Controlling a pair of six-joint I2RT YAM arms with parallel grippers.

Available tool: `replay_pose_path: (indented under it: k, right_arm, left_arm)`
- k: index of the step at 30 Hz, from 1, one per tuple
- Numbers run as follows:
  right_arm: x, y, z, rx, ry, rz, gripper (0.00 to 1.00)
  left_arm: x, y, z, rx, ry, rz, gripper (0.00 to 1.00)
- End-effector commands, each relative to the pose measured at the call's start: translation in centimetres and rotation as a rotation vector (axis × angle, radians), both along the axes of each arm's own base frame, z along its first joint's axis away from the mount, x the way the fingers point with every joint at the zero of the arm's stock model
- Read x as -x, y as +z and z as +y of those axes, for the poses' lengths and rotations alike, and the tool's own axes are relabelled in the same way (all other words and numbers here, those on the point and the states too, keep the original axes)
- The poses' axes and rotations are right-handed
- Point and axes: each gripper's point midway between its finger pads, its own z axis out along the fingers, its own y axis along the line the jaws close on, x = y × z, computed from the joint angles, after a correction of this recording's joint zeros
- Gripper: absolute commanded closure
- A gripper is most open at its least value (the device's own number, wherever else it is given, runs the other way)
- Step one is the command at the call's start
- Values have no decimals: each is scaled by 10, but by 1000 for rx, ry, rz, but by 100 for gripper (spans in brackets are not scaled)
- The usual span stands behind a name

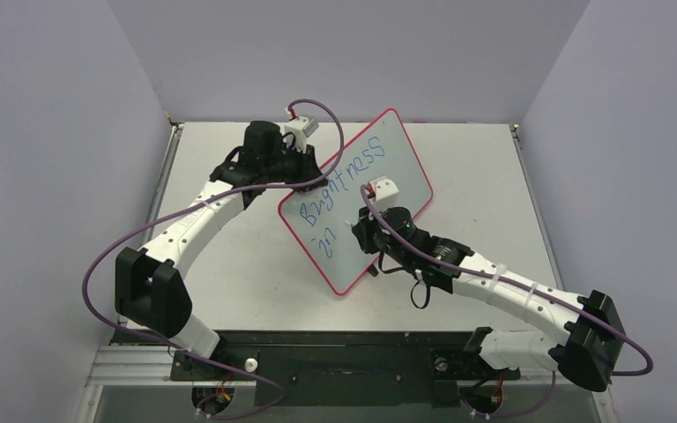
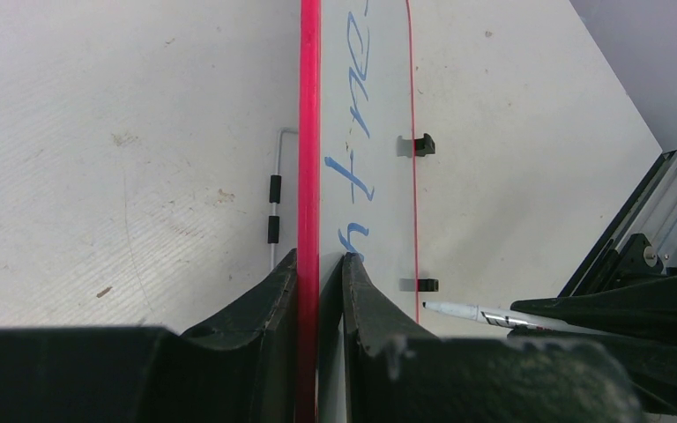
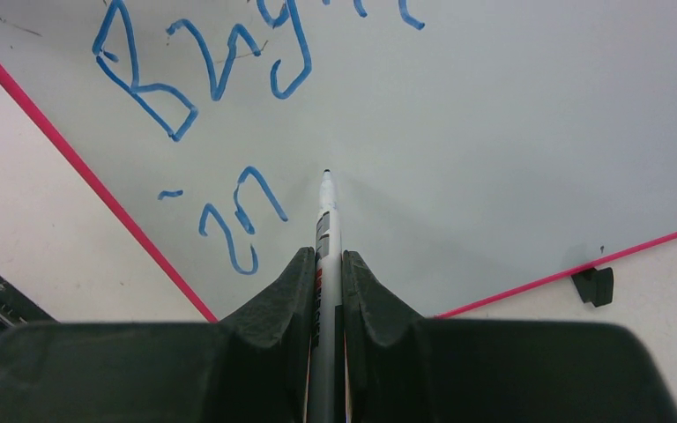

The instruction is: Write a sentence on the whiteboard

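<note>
pale table (image 1: 229, 295) – left tool (image 2: 320, 261) clamped on whiteboard (image 1: 342, 264), right tool (image 3: 326, 256) clamped on marker (image 3: 325, 211) beside blue sentence (image 3: 145, 84)

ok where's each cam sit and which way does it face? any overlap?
Top: above and behind the bases, looking down on the table; left arm, right arm, board between.
Left wrist: looks along the board's rim; left claw shut on it.
Right wrist: looks onto the board's face; right claw shut on marker.
Shared: both wrist views show the blue writing and the marker.
</note>
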Motion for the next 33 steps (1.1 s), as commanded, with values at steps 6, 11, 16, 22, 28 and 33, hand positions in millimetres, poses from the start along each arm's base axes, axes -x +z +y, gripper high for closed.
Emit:
replay_pose_path:
  k: [6, 11, 16, 22, 28, 33]
  right_arm:
    - [-22, 30, 24, -32, 27, -52, 100]
    - [-26, 21, 27, -22, 28, -38, 100]
    - [-25, 9, 25, -7, 30, -17, 100]
    - [-17, -6, 19, 3, 33, 11, 100]
    - [-11, -13, 10, 8, 20, 17, 100]
    - [-13, -15, 6, 18, 4, 14, 100]
  left_arm:
    - [-29, 30, 16, -82, 70, -221, 100]
    - [-29, 31, 15, -78, 69, -222, 100]
    - [-28, 32, 16, -77, 70, -225, 100]
    - [-28, 33, 16, -77, 72, -228, 100]
    - [-29, 33, 16, -77, 71, -227, 100]
    - [-28, 34, 16, -77, 72, -228, 100]
